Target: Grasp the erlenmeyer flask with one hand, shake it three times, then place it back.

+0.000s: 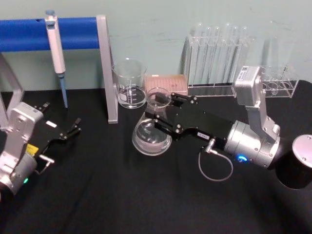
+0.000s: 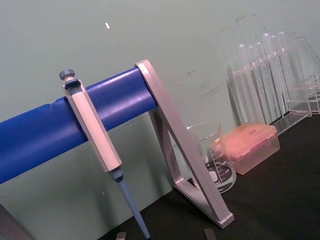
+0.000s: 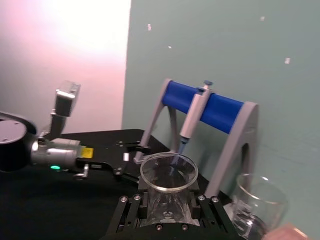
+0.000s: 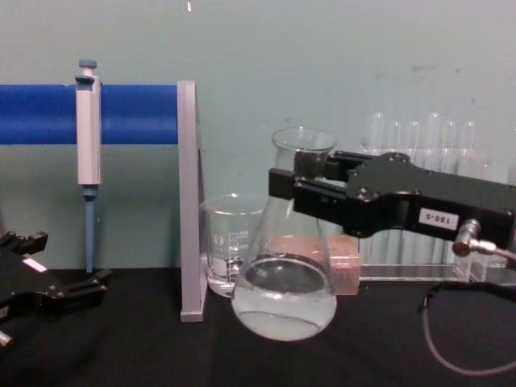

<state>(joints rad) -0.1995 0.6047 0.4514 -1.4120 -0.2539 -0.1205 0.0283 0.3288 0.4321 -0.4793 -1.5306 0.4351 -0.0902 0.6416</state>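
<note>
The erlenmeyer flask [image 1: 151,136] is clear glass with a little clear liquid in its wide base. It hangs above the middle of the black table, leaning slightly. My right gripper [image 1: 156,113], black with a small white numbered label, is shut on the flask's neck just under the rim. From the side, the erlenmeyer flask [image 4: 284,290] tilts with its neck toward the right gripper [image 4: 300,190]. The right wrist view looks down into the flask's mouth [image 3: 168,171]. My left gripper [image 1: 74,127] rests open at the table's left, holding nothing.
A glass beaker [image 1: 129,84] stands just behind the flask, beside a grey stand [image 1: 109,68] with a blue bar holding a pipette [image 1: 56,48]. A pink tip box [image 1: 168,83] and a rack of test tubes [image 1: 219,58] are at the back right.
</note>
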